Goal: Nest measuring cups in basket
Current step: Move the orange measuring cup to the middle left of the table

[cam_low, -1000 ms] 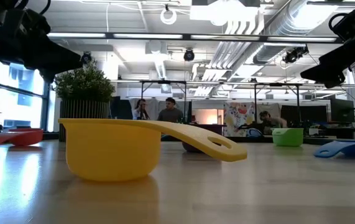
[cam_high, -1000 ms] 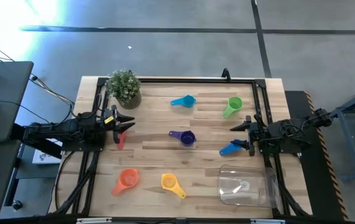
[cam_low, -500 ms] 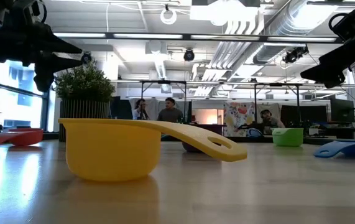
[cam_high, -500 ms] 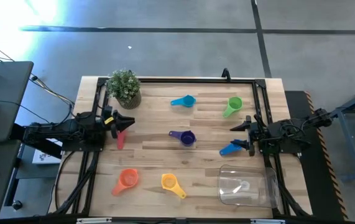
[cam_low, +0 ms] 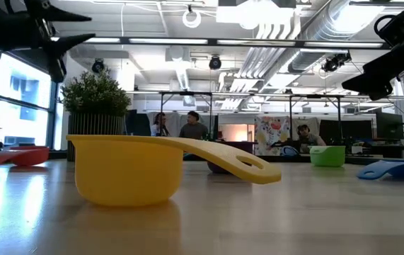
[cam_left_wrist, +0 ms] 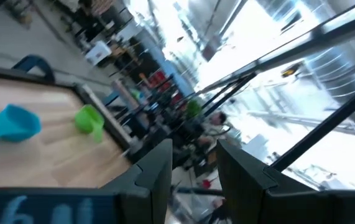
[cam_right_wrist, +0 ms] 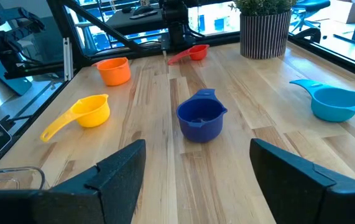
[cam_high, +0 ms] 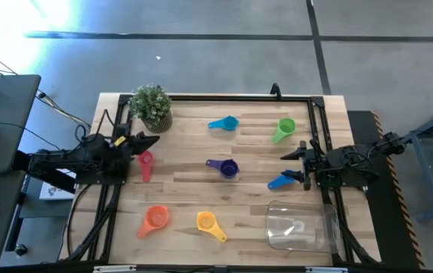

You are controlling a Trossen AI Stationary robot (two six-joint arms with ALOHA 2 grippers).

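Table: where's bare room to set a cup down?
Bare wood lies between the teal cup and the plant, and between the yellow cup and the basket. It is crowded around the blue cup and right gripper.

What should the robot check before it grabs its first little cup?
1. Basket ready to receive cups: ok, on the table, near the right arm.
2. Right tool open: ok, wide, empty.
3. Left tool empty: ok, holds nothing.
4. Pink cup reachable: ok, just beside the left tool.
5. Blue cup reachable: ok, next to the right tool.
6. Plant out of the way: cannot tell; close to the left tool.
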